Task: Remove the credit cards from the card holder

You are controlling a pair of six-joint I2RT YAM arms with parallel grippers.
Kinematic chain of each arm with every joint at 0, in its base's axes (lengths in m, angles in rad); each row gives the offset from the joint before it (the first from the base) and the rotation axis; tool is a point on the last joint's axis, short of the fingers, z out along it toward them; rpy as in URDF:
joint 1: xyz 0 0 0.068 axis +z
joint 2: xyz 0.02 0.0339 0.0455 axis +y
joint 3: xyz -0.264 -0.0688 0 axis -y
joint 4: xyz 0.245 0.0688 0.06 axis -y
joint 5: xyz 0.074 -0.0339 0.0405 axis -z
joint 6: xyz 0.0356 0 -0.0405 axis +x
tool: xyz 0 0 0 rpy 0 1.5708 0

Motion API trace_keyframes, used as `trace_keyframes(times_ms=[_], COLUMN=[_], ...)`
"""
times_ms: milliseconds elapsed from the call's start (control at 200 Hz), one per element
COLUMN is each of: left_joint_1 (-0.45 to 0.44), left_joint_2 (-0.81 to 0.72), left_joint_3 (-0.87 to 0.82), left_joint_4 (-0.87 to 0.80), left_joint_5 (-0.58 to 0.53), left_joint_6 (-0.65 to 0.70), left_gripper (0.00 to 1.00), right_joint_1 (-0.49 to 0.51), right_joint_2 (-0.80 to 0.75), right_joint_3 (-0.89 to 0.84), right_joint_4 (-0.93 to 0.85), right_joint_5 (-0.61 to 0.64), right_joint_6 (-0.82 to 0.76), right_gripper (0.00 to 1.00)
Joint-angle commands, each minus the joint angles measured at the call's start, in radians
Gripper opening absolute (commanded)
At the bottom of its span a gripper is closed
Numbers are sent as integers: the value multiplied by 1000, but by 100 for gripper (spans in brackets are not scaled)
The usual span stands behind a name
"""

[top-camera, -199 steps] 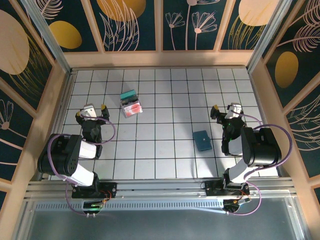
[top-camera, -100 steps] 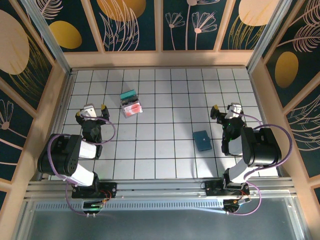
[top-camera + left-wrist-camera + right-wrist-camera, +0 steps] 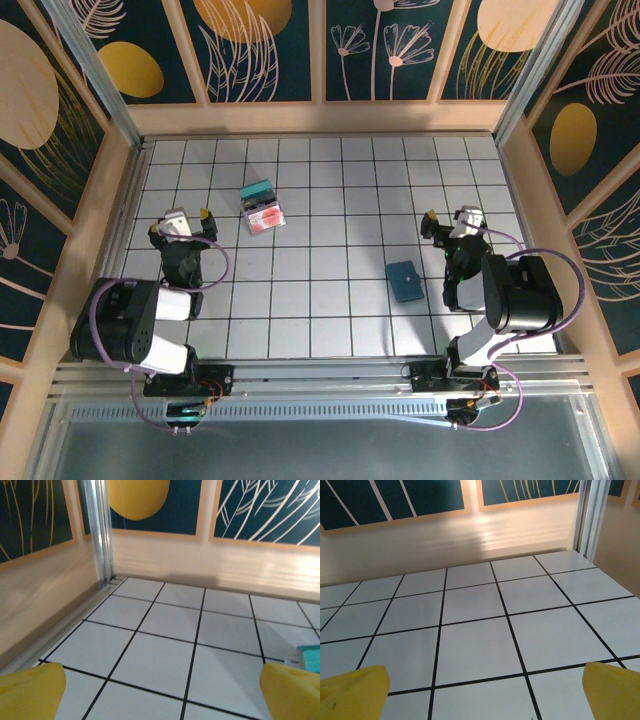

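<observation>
I see a clear box standing on the far left of the white tile floor (image 3: 330,200). It is pale inside, with a teal thing (image 3: 257,189) and a red-pink thing (image 3: 266,217) in it. The dark teal card holder lies closed near the right gripper (image 3: 452,222). Wooden walls (image 3: 320,118) stand all around. The left gripper (image 3: 182,222) and the right one both gape wide, holding nothing. My left wrist camera catches the teal thing's corner at its right edge (image 3: 310,657).
</observation>
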Motion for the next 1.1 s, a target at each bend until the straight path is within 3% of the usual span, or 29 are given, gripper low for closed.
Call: trace_keyframes(times_ms=[0, 205, 380, 616, 811, 911, 1096], left_joint_1=[8, 8, 8, 8, 4, -54, -252], left_joint_2=[-94, -299, -453, -585, -610, -612, -598], left_joint_3=[-14, -10, 61, 166, 236, 244, 259], left_joint_4=[-55, -197, -442, -713, -806, -823, -876], left_joint_5=[-23, -70, -94, 5, 210, 250, 152], left_joint_6=[-5, -33, -116, -334, -473, -501, -518], left_gripper=[99, 99, 99, 99, 99, 99, 99], right_joint_1=[7, 6, 7, 7, 8, 9, 10], right_joint_2=[-40, -118, -256, -482, -617, -655, -730], right_joint_3=[-10, -8, -2, 76, 147, 200, 250], right_joint_4=[-1, -68, -191, -546, -870, -1054, -1320], right_joint_5=[27, 34, 66, 80, 113, 126, 52], right_joint_6=[17, 16, 31, 133, 266, 311, 379], right_gripper=[99, 99, 99, 99, 99, 99, 99])
